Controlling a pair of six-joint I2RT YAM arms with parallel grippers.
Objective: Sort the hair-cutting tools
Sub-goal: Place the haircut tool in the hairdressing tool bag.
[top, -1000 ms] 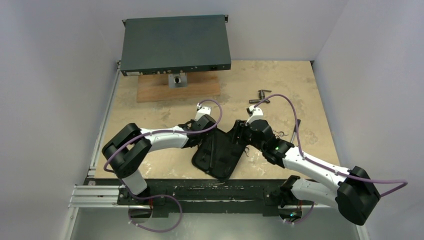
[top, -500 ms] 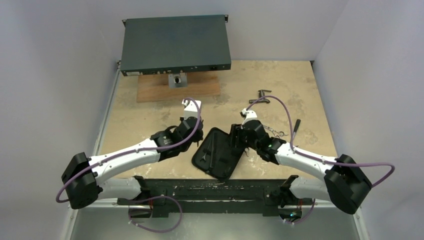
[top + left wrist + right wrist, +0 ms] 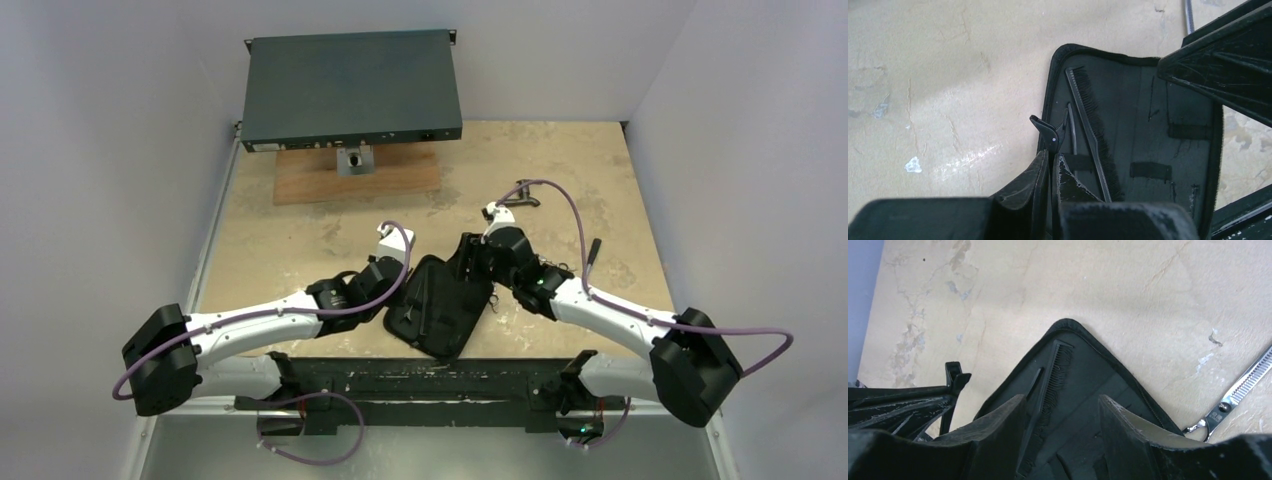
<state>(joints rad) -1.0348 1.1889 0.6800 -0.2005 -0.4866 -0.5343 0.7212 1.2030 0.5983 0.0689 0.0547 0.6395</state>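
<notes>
your left arm stretches low across the table (image 3: 300,215) to the open black case (image 3: 1148,100), and your left gripper (image 3: 1052,159) is pinched shut on the thin black clip (image 3: 1045,129), which juts past the fingertips at the case's edge. your right gripper (image 3: 1060,401) hangs over the case, jaws apart, holding nothing. the toothed comb (image 3: 1093,135) lies inside the case; the shiny silver scissors (image 3: 1243,387) lie on the mottled tabletop just beside it
</notes>
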